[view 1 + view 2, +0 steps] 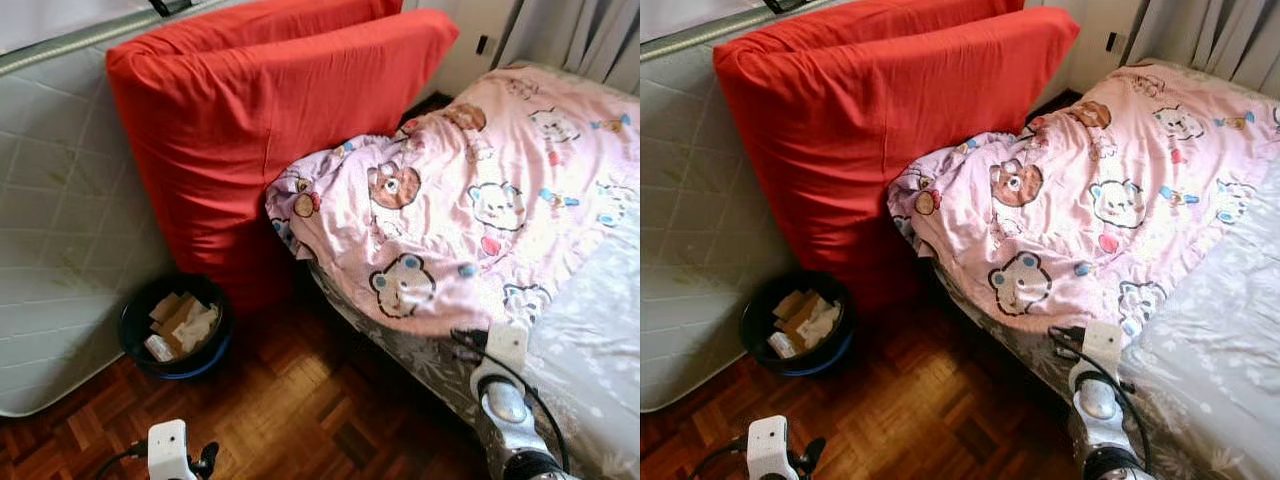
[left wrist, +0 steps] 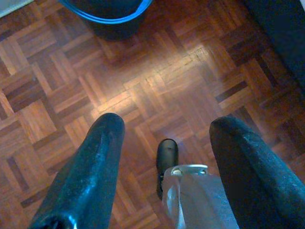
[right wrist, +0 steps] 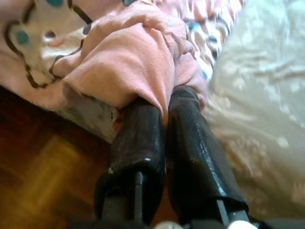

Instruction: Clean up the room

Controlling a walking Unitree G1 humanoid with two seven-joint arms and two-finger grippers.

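At bed edge, right gripper (image 3: 164, 107) pinches pink blanket (image 1: 470, 200); left gripper (image 2: 167, 138) spread wide, empty, above floor (image 2: 157, 81).

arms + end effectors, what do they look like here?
Silver metal arms with white wrist housings and looping black cables. Each end effector has two long, rounded, glossy black fingers: left end effector, right end effector. No markings visible.
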